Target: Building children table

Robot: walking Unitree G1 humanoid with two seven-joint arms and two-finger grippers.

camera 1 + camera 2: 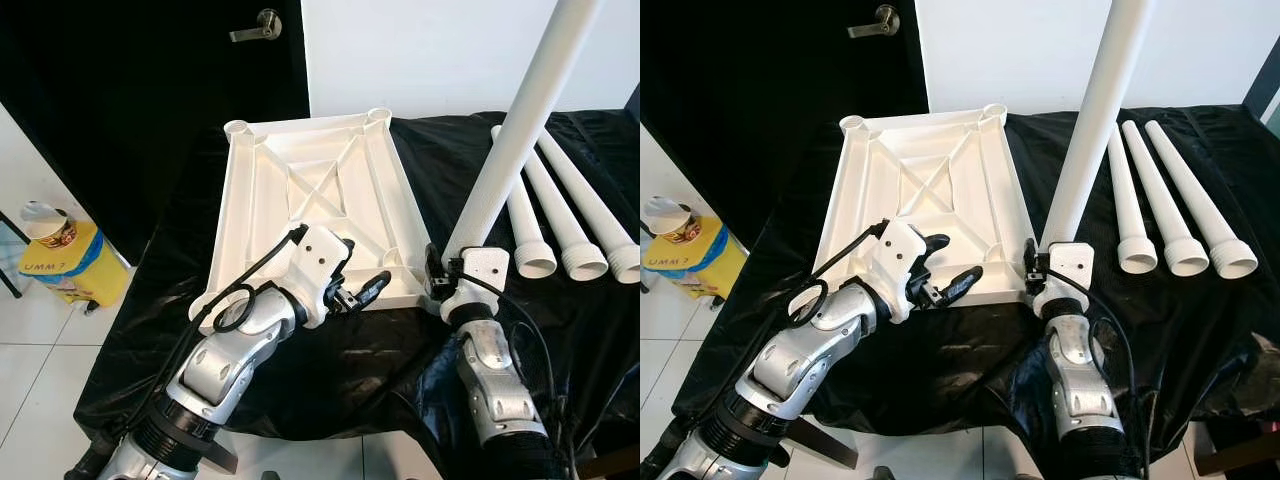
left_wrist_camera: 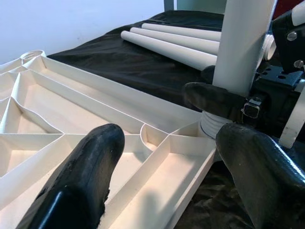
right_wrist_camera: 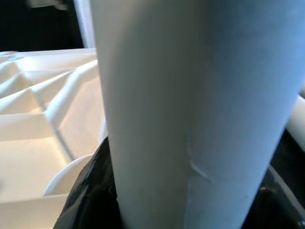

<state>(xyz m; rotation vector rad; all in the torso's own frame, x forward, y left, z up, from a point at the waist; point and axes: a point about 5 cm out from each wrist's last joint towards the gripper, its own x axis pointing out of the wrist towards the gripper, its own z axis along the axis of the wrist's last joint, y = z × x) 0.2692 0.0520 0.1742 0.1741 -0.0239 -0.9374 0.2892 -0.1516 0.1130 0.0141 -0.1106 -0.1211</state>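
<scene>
At frame centre the upturned white tabletop (image 1: 315, 205) lies on black cloth (image 1: 350, 370). The right gripper (image 1: 440, 272) pinches an upright leg (image 1: 510, 140) at its corner; the left gripper (image 1: 360, 290) hovers, fingers spread.

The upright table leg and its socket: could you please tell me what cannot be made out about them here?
- Upright leg: its top is cut off by the upper edge of both eye views.
- Near-right corner socket of the tabletop: the right pincer hides how deeply the leg is seated; the left wrist view shows threads above the rim.
- Right wrist view: too close to show the joint.
</scene>
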